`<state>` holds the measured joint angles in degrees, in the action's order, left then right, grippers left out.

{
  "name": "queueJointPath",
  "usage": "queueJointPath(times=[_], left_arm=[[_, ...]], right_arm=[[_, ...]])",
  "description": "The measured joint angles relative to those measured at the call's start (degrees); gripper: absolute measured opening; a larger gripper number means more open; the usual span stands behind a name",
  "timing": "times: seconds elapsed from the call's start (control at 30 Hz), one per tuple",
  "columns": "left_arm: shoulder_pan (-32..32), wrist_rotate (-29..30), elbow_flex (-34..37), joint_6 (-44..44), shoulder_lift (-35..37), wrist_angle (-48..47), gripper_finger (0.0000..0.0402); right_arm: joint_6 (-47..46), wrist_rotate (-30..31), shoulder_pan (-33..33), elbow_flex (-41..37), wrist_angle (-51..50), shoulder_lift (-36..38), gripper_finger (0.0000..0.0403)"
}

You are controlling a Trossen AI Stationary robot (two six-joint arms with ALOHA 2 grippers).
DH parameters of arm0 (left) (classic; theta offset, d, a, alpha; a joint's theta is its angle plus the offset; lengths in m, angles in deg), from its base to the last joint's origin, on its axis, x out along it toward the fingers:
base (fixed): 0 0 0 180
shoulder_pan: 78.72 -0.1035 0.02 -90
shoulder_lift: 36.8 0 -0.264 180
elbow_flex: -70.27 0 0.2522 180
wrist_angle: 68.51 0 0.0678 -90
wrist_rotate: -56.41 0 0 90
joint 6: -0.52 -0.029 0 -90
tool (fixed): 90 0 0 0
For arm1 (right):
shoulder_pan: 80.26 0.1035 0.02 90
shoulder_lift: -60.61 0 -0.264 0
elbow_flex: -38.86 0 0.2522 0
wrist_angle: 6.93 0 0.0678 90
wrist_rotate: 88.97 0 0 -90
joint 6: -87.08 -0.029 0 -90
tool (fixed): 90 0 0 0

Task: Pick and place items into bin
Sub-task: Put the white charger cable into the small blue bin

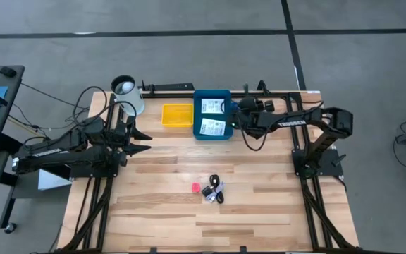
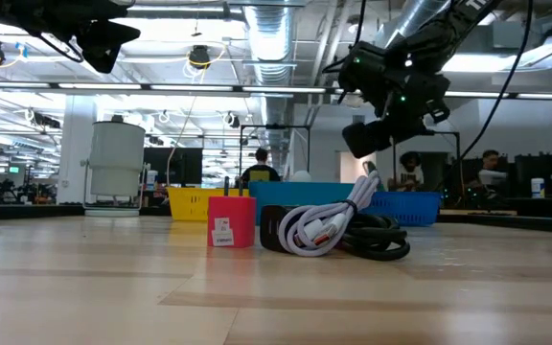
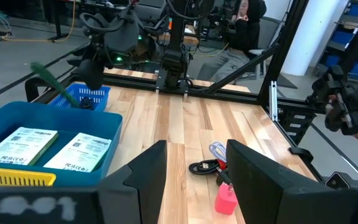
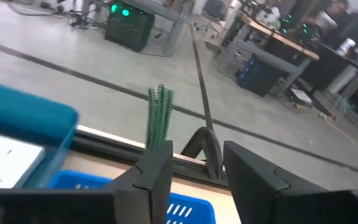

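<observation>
My right gripper (image 1: 237,116) hovers at the right edge of the blue bin (image 1: 196,113), fingers apart (image 4: 197,155). A green ribbed bundle (image 4: 160,117) stands in the blue slotted basket, beyond the tip of one finger; it also shows as a green streak (image 3: 50,77) in the left wrist view. Two white printed cards (image 1: 212,116) lie flat in the blue bin. A pink cube (image 1: 196,188) and a bundle of black and white cable (image 1: 214,192) rest on the table's middle. My left gripper (image 1: 146,137) waits open over the table's left part (image 3: 196,155). The green bundle's lower end (image 4: 158,142) is down in the blue basket, behind one finger (image 4: 156,163) of my right gripper. The other finger stands well apart from it. The bundle points upward past that fingertip, out of the blue slotted basket (image 4: 166,210).
A yellow bin (image 1: 177,114) sits left of the blue bin, and a white cylinder (image 1: 127,93) stands at the far left corner. A blue slotted basket (image 3: 86,96) lies beside the blue bin under my right gripper. Bare wood spreads around the cable pile (image 2: 338,230). People sit beyond the table.
</observation>
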<state>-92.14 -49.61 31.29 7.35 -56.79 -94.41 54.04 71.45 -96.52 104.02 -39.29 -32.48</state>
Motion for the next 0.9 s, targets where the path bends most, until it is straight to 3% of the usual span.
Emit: queueJointPath(times=[0.23, 0.53, 0.63, 0.9], left_arm=[[0.0, 0.0, 0.0, 0.0, 0.0, 0.0, 0.0155], [0.0, 0.0, 0.0, 0.0, 0.0, -0.5, 0.0155], [0.0, 0.0, 0.0, 0.0, 0.0, -0.6, 0.0155], [0.0, 0.1, 0.0, 0.0, 0.0, -0.5, 0.0155]], right_arm=[[3.5, 1.6, 5.9, 0.0, 0.3, 0.0, 0.0156], [6.6, 2.4, 19.1, 0.1, 1.2, 0.1, 0.0139], [6.6, -2.9, 23.7, 1.9, 0.6, 0.1, 0.0134], [6.8, -29.4, 30.3, 11.2, -2.4, 0.2, 0.0135]])
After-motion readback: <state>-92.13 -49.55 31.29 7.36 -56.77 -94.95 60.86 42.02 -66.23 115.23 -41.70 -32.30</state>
